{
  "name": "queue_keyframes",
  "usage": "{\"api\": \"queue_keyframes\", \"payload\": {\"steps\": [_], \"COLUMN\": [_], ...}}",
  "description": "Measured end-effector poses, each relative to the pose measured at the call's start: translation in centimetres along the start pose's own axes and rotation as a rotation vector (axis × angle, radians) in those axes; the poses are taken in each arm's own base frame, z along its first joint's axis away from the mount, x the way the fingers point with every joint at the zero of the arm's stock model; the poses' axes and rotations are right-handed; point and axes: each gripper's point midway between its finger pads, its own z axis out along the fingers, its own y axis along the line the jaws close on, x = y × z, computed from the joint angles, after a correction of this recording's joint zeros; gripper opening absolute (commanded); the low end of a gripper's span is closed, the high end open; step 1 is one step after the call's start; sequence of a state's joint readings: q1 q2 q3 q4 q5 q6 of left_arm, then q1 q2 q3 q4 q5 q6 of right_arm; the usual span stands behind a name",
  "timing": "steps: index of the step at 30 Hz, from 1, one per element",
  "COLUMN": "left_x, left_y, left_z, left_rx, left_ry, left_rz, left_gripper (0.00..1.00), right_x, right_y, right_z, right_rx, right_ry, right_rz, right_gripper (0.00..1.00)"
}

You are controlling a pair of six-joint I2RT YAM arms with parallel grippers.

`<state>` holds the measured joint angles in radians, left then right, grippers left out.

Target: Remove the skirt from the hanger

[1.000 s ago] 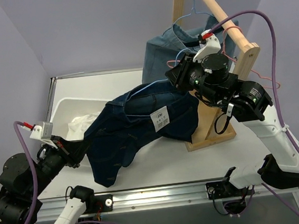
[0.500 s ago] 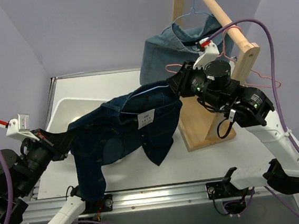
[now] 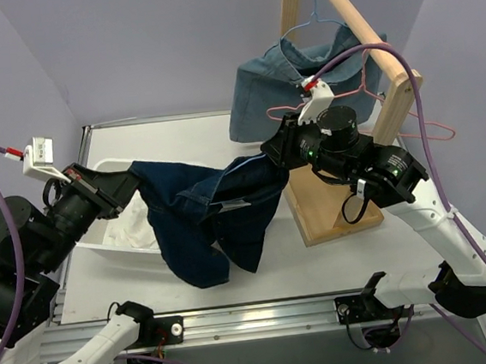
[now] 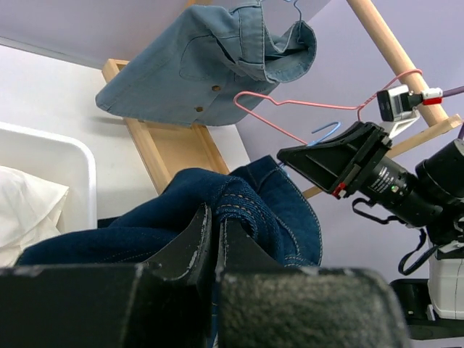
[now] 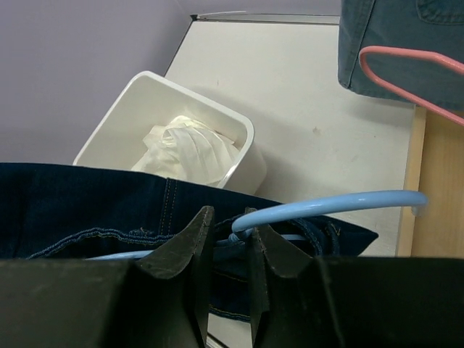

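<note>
I see the left end effector (image 4: 215,217) clamped shut on a fold of the dark-blue denim garment (image 3: 203,212). It's raised above the desk (image 3: 178,132) on the left side. The right end effector (image 5: 230,221) is pinched on the wire of a light-blue hanger (image 5: 341,201), and the same garment hangs on that wire. So the denim is stretched between the 2 arms, sagging in the middle.

A white cloth lies crumpled inside the white bin (image 5: 199,96) on the left of the desk, partly under the denim in the top view. Neither end effector touches it.

The pink hanger (image 5: 417,53) is hooked on the wooden rod (image 3: 356,12), just beside the light-blue denim shirt (image 4: 196,65) and well apart from the white cloth.
</note>
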<state>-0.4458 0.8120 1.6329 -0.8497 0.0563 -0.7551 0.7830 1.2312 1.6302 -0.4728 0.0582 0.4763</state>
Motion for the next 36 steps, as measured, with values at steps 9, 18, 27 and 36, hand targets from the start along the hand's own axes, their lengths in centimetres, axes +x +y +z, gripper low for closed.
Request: {"api": "queue_keyframes", "payload": {"steps": [9, 18, 27, 36], "left_x": [-3.0, -0.8, 1.0, 2.0], "left_y": [1.0, 6.3, 7.7, 8.5], "left_z": [-0.7, -3.0, -2.5, -3.7], "left_rx": [-0.140, -0.377, -0.443, -0.459], "left_ry": [-0.061, -0.001, 0.102, 0.125], "left_rz": [0.072, 0.102, 0.118, 0.120], "left_gripper": [0.02, 0.02, 0.02, 0.02], "right_x": [-1.4, -6.1, -6.2, -7.2], "right_y": [-0.7, -0.9, -4.5, -4.4], "right_z": [-0.6, -3.5, -3.5, -3.9], "right_rx": [0.044, 0.074, 0.171, 0.157], "right_ry": [-0.058, -0.181, -0.164, -0.168], "right_rz": [0.008, 0.024, 0.043, 0.044], "right_gripper": [0.00, 0.00, 0.00, 0.00]}}
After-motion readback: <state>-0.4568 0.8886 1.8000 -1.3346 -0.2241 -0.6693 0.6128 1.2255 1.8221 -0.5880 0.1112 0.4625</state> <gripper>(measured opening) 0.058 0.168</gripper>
